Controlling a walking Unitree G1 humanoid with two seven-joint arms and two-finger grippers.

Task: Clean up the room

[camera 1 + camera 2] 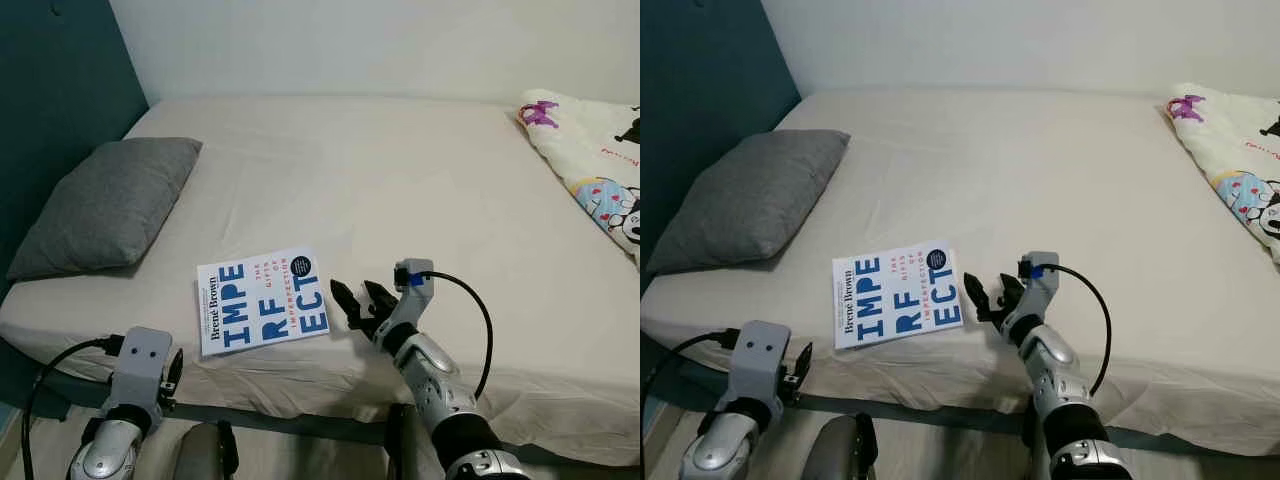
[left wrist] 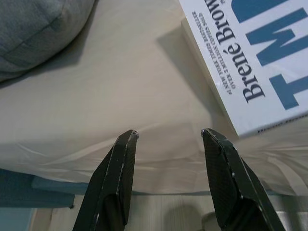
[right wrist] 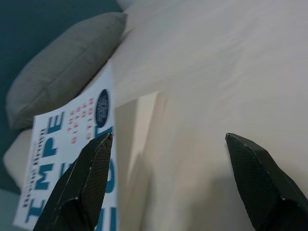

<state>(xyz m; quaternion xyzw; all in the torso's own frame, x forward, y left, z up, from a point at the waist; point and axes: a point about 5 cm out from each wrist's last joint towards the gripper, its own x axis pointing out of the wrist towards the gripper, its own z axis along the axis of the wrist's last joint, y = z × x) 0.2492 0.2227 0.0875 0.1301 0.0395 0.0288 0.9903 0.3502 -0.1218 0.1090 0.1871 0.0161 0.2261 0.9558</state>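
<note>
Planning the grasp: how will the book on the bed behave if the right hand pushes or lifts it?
The book lies flat and looks like a thin paperback, so probably light and bendy. Its glossy cover may slip. The bed sheet looks soft, so pushing may bunch it. The right hand is open beside the book.

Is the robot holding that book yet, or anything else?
Nothing is held. The right gripper sits open beside the book; the left gripper is open above the bed edge.
</note>
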